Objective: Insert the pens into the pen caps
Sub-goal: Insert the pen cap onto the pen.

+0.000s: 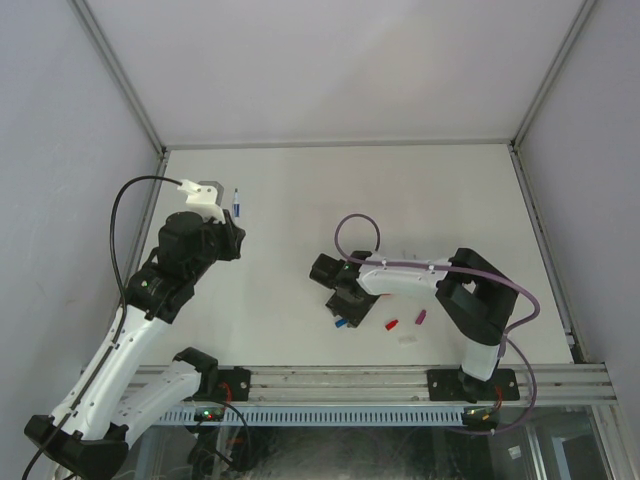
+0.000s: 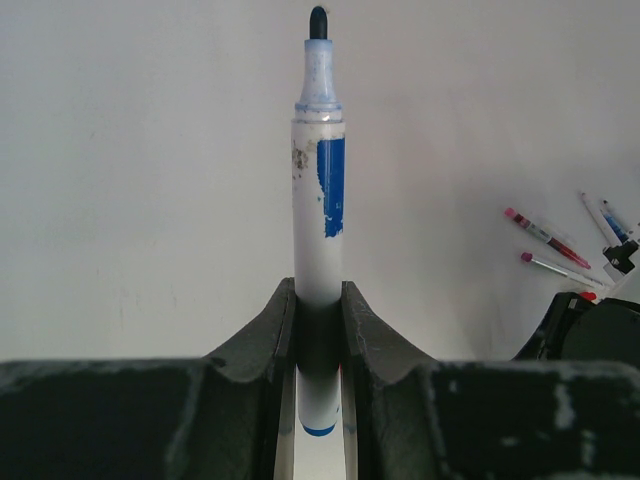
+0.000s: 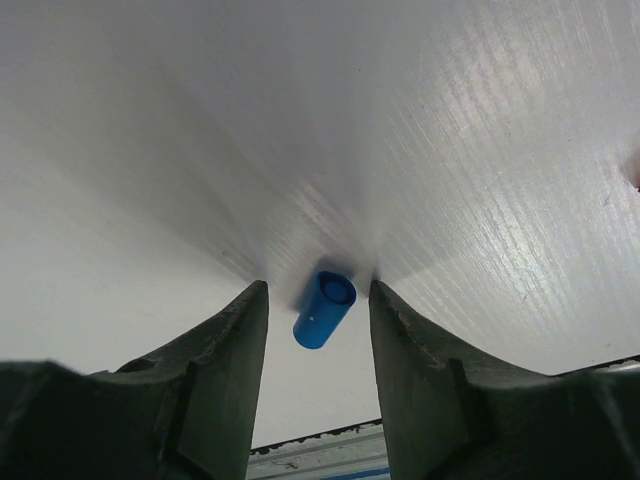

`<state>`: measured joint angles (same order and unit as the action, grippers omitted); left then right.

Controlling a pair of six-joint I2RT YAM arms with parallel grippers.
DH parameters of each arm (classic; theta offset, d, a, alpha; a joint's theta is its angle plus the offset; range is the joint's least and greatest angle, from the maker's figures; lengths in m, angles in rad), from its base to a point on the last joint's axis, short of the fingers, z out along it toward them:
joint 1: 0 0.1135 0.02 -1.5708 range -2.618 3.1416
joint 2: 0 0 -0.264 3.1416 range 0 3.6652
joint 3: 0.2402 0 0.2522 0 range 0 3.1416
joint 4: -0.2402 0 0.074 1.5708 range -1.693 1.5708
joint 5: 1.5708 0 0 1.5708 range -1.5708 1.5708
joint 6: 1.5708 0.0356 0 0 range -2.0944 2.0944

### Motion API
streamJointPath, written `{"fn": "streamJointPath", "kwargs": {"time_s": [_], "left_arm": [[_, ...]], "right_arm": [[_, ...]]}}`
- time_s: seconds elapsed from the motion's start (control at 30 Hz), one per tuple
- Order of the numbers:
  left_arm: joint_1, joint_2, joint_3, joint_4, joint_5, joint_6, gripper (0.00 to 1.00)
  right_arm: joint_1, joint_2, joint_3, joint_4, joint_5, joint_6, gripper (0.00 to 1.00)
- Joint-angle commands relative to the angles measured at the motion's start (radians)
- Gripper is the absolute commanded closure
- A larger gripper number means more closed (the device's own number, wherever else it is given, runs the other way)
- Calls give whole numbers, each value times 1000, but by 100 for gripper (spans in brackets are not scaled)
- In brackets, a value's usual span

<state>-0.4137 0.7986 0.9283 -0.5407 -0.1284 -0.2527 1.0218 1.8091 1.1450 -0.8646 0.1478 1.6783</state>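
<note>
My left claw is clamped low on the blue pen, nib at 12 o'clock. My right claw stands apart, straddling the blue cap on the surface, seemingly not touching it. It's light, slick plastic; I'd pinch its middle.

No legible text, brand, number or sign in any view. The pen, left wrist view, bears a worn blue patch and dark smudges on its barrel; no lettering can be made out. The blue cap, right wrist view, shows no readable marking.
</note>
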Motion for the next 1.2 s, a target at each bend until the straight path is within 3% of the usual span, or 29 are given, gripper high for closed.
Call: {"fn": "streamJointPath", "kwargs": {"time_s": [0.0, 0.67, 0.9, 1.03, 1.17], "left_arm": [[7, -2, -9, 27, -6, -9, 100], [8, -4, -8, 28, -6, -9, 100], [7, -4, -9, 27, -8, -10, 100], [7, -10, -8, 28, -13, -8, 100], [8, -14, -9, 27, -18, -8, 100]], "right_arm": [[11, -17, -22, -31, 12, 37, 55], [15, 27, -23, 22, -23, 25, 68], [17, 31, -22, 12, -7, 31, 84], [20, 14, -22, 18, 13, 22, 100], [29, -22, -22, 48, 52, -9, 100]]}}
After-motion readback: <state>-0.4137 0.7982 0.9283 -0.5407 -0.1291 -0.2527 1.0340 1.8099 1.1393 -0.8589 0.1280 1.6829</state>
